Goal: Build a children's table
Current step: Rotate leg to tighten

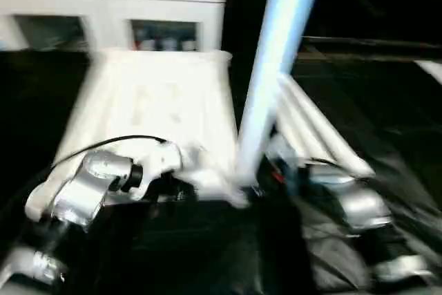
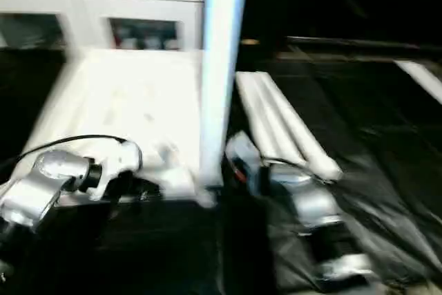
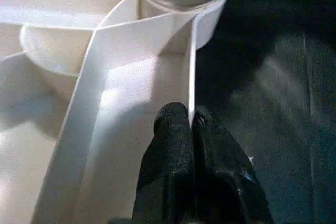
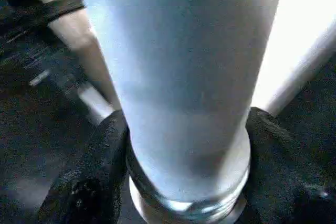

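While the right gripper clamps its jaws around an upright white leg at the near right corner of the upside-down table top, the left gripper pinches the top's thin edge wall. Three more legs lie just beside it on the dark floor.

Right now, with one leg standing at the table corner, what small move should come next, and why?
Probably turn the upright leg further into the corner socket. The right gripper clasps the leg near its threaded end, which sits in the socket, while the left gripper pinches the tabletop rim, steadying it.
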Motion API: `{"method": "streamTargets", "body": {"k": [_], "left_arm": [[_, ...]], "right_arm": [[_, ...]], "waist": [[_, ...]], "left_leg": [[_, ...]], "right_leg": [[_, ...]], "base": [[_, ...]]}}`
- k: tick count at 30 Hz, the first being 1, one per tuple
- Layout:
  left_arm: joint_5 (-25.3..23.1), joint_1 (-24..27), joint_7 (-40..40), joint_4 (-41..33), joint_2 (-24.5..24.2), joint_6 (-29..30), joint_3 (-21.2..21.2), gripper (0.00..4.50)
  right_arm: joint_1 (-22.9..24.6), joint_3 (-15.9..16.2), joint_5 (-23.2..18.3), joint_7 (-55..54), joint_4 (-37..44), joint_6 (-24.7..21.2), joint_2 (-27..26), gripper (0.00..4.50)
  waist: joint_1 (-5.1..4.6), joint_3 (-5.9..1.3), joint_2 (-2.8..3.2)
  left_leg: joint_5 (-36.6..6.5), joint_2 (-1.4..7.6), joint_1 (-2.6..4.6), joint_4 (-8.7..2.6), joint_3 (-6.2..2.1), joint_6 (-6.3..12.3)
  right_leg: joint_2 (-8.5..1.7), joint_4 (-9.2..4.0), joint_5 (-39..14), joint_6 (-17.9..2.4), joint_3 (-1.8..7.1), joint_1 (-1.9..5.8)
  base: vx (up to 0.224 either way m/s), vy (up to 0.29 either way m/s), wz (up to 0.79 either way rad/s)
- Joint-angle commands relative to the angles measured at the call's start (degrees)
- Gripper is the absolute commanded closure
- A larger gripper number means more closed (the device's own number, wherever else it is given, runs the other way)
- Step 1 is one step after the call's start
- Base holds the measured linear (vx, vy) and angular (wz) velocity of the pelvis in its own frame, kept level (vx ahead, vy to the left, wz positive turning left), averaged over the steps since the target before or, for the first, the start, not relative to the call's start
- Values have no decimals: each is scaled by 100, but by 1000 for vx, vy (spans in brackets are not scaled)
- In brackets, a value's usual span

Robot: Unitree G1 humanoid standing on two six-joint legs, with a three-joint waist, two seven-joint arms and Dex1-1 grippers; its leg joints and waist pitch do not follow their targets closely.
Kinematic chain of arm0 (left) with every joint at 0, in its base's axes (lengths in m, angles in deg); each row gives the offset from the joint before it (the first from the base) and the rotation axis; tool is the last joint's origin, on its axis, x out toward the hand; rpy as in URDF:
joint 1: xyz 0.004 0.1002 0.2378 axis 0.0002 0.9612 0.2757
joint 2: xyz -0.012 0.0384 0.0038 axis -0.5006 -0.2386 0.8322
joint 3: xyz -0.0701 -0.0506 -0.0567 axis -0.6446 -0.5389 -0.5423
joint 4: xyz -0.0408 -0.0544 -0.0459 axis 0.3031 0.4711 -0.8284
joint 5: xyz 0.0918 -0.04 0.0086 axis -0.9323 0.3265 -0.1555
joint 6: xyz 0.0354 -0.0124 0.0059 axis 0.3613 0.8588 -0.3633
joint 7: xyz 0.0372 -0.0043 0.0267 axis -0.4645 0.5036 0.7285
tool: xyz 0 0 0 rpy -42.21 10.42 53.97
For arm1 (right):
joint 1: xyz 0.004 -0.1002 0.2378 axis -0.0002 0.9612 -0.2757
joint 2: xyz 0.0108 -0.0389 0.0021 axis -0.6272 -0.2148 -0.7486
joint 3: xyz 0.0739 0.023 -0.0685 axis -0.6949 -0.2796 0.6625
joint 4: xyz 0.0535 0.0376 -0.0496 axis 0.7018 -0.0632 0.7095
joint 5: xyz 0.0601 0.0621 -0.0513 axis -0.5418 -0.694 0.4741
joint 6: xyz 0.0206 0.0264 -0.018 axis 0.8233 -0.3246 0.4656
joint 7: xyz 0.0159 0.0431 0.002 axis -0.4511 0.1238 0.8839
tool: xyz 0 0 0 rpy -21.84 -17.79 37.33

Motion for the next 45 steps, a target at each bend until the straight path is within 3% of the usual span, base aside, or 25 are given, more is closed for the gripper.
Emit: {"method": "streamTargets", "body": {"k": [1, 2, 3, 4, 6, 7, 8, 9, 11, 16, 17, 18, 23, 29, 30, 38, 45], "left_arm": [[323, 197, 420, -618, 395, 517, -61, 450], [308, 306, 562, -813, 478, 696, -97, 450], [259, 438, 750, -1041, 596, 863, -115, 450], [195, 537, 939, -1215, 724, 978, -124, 450], [113, 647, 1177, -1438, 873, 1106, -102, 450], [92, 651, 1276, -1498, 913, 1158, -77, 450], [84, 648, 1335, -1534, 931, 1196, -59, 450], [64, 626, 1367, -1530, 933, 1187, -40, 450], [52, 588, 1462, -1569, 912, 1306, -37, 450], [-16, 500, 1436, -1519, 787, 1317, -132, 450], [9, 496, 1371, -1483, 733, 1280, -156, 450], [9, 496, 1371, -1483, 733, 1280, -156, 450], [-25, 407, 913, -1077, 321, 764, -97, 450], [73, 278, -86, -760, -190, -57, 62, 450], [75, 277, -101, -757, -197, -66, 66, 450], [-110, -59, -1200, -165, -680, -1000, 640, 450], [-241, -311, -1635, 245, -705, -1519, 919, 450]], "right_arm": [[-161, 106, -71, -513, -347, -265, -513, 176], [-220, 47, -98, -697, -425, -310, -659, 176], [-303, 64, -28, -904, -536, -267, -803, 176], [-361, 129, 47, -1010, -600, -245, -912, 176], [-418, 245, 214, -1108, -658, -159, -1048, 176], [-424, 284, 276, -1101, -675, -151, -1072, 176], [-426, 304, 315, -1098, -687, -145, -1082, 176], [-420, 316, 324, -1052, -692, -135, -1079, 176], [-422, 298, 360, -1040, -731, -96, -1071, 120], [-422, 270, 409, -954, -777, 53, -922, 82], [-407, 247, 422, -922, -768, 106, -875, 70], [-407, 247, 422, -922, -768, 106, -875, 57], [-196, 174, 358, -377, -467, 324, -439, 12], [-45, 91, 99, 766, 69, 394, 413, 4], [-46, 89, 96, 780, 74, 393, 423, 4], [7, 380, -62, 2266, 539, 403, 1262, 4], [-50, 622, 6, 2718, 547, 513, 1376, 4]], "waist": [[-17, -283, 52], [-32, -288, 63], [-53, -282, 11], [-81, -269, 3], [-96, -277, 40], [-115, -278, -44], [-92, -279, 1], [-91, -277, 10], [-82, -283, -30], [-70, -271, -7], [-76, -274, 32], [-73, -278, 20], [-8, -298, 41], [82, -284, 35], [96, -288, 43], [218, -311, 32], [312, -316, 49]], "left_leg": [[-1662, 322, -26, -425, -163, -203], [-1552, 301, -33, -420, -160, -162], [-1502, 293, -34, -410, -145, -111], [-1447, 286, -25, -399, -129, -49], [-1344, 295, -21, -387, -126, 2], [-1305, 295, -32, -386, -112, 47], [-1246, 288, -22, -382, -112, 87], [-1230, 288, -18, -382, -109, 100], [-1143, 287, -23, -385, -104, 152], [-1258, 288, -11, -393, -106, 130], [-1264, 288, -9, -394, -108, 110], [-1253, 290, -5, -394, -107, 112], [-1007, 286, -7, -373, -101, 199], [-1272, 293, 24, -382, -101, 208], [-1273, 302, 48, -372, -92, 204], [-988, 310, 28, -338, -74, 298], [-1099, 328, 39, -339, -77, 198]], "right_leg": [[-532, -500, -1801, -1085, 284, 211], [-517, -524, -1790, -1057, 277, 221], [-503, -543, -1752, -1048, 281, 208], [-488, -550, -1672, -1079, 288, 191], [-489, -542, -1563, -1083, 291, 195], [-473, -542, -1513, -1074, 283, 199], [-474, -533, -1470, -1060, 287, 198], [-467, -535, -1433, -1056, 288, 190], [-464, -526, -1316, -1039, 283, 203], [-472, -546, -1425, -1011, 287, 188], [-466, -545, -1354, -1018, 290, 186], [-462, -540, -1306, -1023, 288, 188], [-454, -486, -671, -1137, 284, 213], [-464, -524, -1060, -1074, 288, 224], [-464, -521, -1029, -1088, 294, 197], [-461, -440, -464, -1256, 277, 221], [-480, -446, -618, -1278, 269, 214]], "base": [[0, 0, 0], [0, 0, 0], [0, 0, 0], [0, 0, 0], [0, 0, 0], [0, 0, 0], [0, 0, 0], [0, 0, 0], [0, 0, 0], [0, 0, 0], [0, 0, 0], [0, 0, 0], [0, 0, 0], [0, 0, 0], [0, 0, 0], [0, 0, 0], [0, 0, 0]]}}
